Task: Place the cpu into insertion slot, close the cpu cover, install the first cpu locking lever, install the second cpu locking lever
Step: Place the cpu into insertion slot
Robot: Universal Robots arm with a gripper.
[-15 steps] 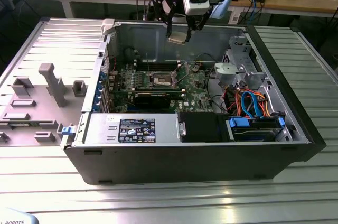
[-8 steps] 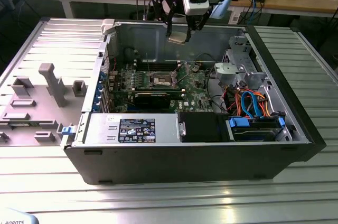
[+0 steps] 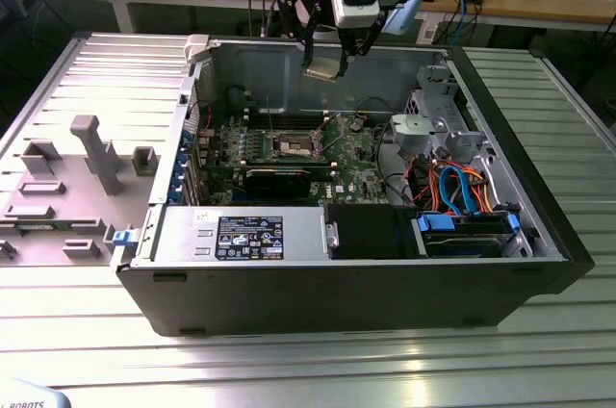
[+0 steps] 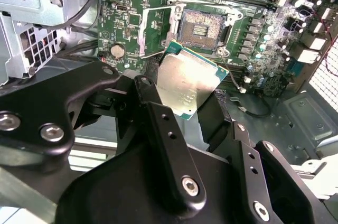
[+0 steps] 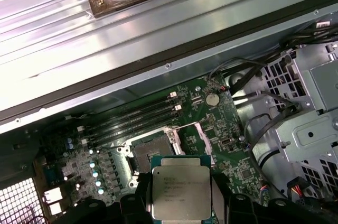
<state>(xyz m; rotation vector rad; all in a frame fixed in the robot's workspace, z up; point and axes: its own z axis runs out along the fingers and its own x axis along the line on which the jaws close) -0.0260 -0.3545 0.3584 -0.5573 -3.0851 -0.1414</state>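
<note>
Chip (image 4: 185, 84) clamped between gripper (image 5: 182, 205) fingers, hanging over board (image 4: 124, 18), well above empty socket (image 4: 202, 27). Cover (image 4: 143, 31) stands open. You have nothing seated yet: insertion, cover, both levers remain.

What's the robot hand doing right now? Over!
Hand shut on cpu, hovering above motherboard. Insertion slot open and empty, cpu not seated. Nothing seen between cpu and slot.
</note>
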